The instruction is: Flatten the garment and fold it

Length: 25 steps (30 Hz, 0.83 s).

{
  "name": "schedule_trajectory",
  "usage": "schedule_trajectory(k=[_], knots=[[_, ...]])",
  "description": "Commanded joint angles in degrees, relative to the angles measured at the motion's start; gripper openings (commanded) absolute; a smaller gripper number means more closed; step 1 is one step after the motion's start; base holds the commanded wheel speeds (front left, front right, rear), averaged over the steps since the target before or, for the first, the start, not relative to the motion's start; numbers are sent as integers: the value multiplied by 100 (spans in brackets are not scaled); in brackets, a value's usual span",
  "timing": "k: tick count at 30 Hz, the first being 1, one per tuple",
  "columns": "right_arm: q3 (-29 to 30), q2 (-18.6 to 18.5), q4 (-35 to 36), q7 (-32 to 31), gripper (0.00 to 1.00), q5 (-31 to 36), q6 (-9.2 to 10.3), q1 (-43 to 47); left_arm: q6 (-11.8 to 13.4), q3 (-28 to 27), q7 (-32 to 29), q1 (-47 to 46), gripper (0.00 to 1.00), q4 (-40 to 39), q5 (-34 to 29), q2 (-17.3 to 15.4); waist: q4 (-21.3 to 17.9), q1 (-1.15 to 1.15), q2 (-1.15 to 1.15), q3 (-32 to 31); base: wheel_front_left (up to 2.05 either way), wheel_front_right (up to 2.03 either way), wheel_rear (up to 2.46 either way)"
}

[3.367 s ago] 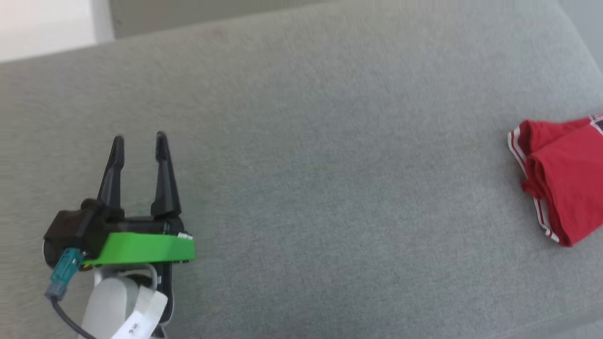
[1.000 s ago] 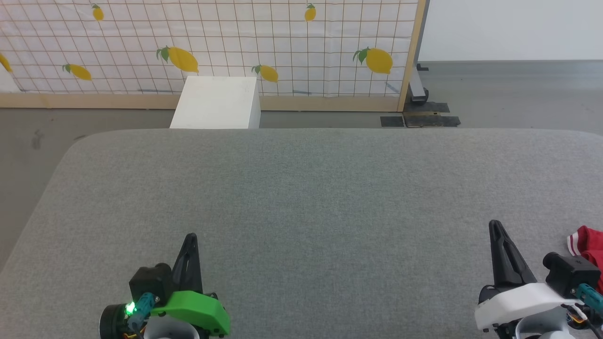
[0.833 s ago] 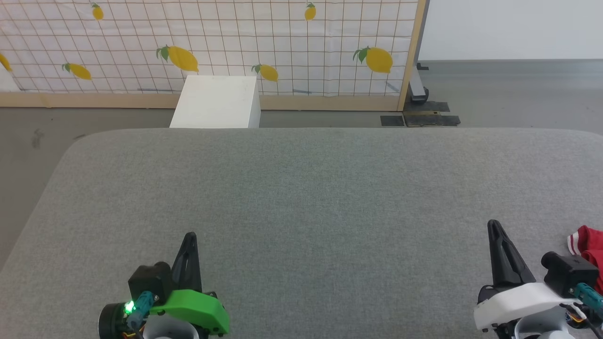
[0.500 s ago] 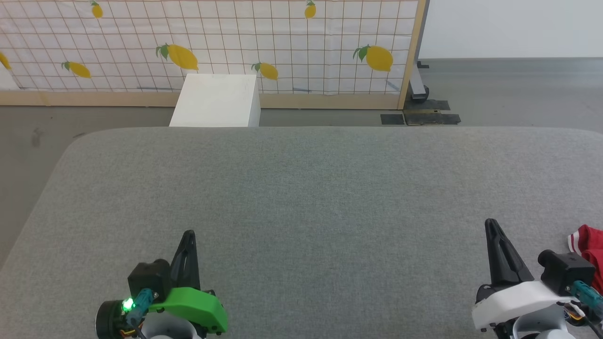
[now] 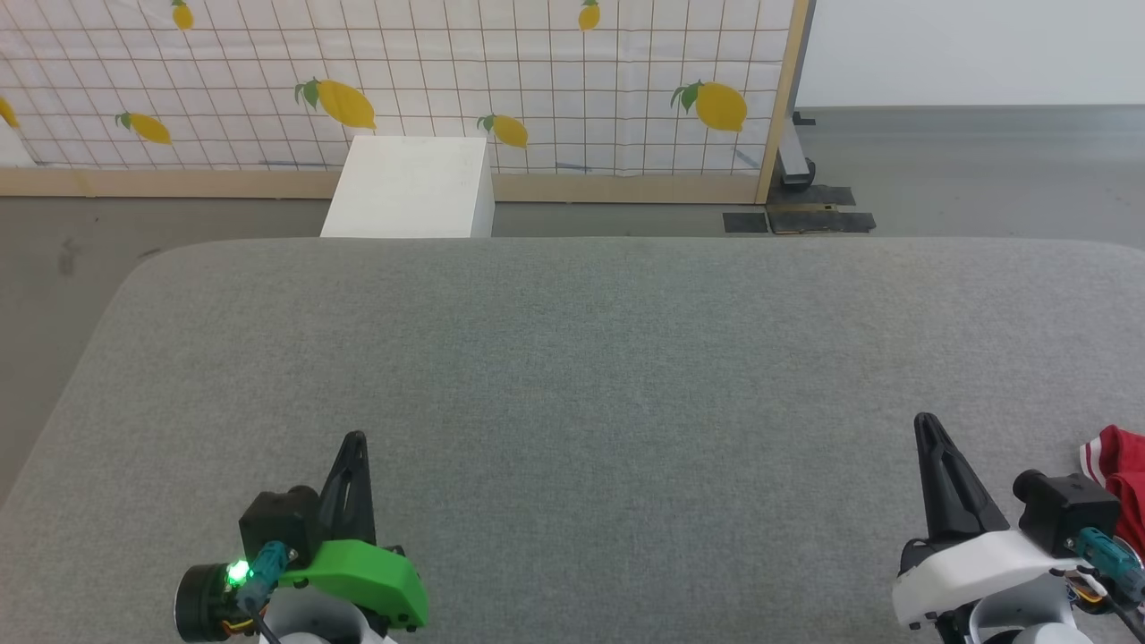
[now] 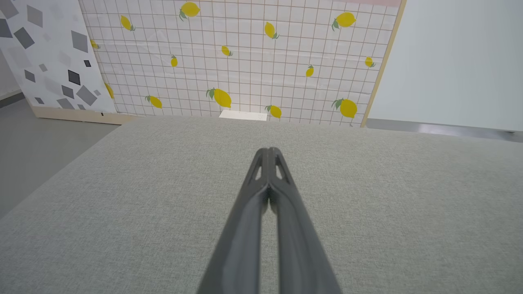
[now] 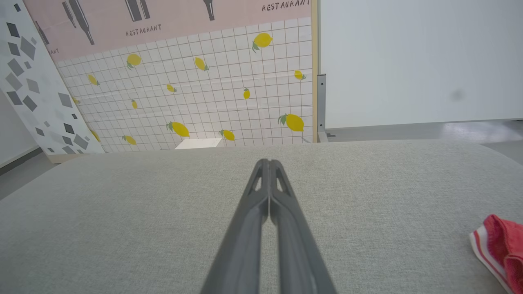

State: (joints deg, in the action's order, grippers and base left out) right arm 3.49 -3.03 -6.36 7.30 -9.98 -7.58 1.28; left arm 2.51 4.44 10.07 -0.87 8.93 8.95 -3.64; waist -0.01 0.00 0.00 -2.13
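The only writing that can be read is the word "RESTAURANT", printed in dark capitals more than once on a pink panel point(image 7: 163, 16). It sits below dark bottle-like shapes and tops the far screen in the right wrist view.

Below that panel, the lemon screen point(image 5: 447, 72) is white with a thin brown grid and scattered yellow lemons with green leaves. It is framed in pale wood. To its left leans a white board point(image 6: 49, 61) speckled with grey and black angular shapes.

The table point(image 5: 572, 358) is covered in grey woven fabric with rounded far corners and fills most of the head view. Beyond its far edge a plain white box point(image 5: 407, 188) stands on the grey floor point(image 5: 984, 170), against the foot of the lemon screen. To the right of the screen are a metal foot point(image 5: 792, 165), some black tape patches point(image 5: 818, 221) on the floor and a bare white wall point(image 5: 966, 49).

The left gripper point(image 5: 353, 443) is over the near left of the table. Its two dark fingers are pressed together to a single point with nothing between them. Its wrist carries a green cover point(image 5: 358, 577) and a lit green lamp point(image 5: 237, 572).

The right gripper point(image 5: 926, 422) is at the near right with a white cover point(image 5: 975, 559). Its fingers are likewise brought together on nothing.

The garment point(image 5: 1114, 456) lies bunched at the near right edge of the table, to the right of the right gripper and apart from its fingers. It shows red cloth with a red-and-white striped trim.
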Motion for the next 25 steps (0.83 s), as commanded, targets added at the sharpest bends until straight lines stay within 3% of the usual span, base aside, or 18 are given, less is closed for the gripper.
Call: schedule_trajectory(k=[1, 25], knots=[[-21, 4, 46, -26, 0, 82, 3, -37, -33, -25, -51, 24, 0, -44, -70, 21, 0, 0, 0, 3, 0, 0, 0], [-111, 7, 207, -218, 0, 332, 4, -62, -92, -140, -312, 41, 0, -275, -295, 36, 0, 0, 0, 61, 0, 0, 0]])
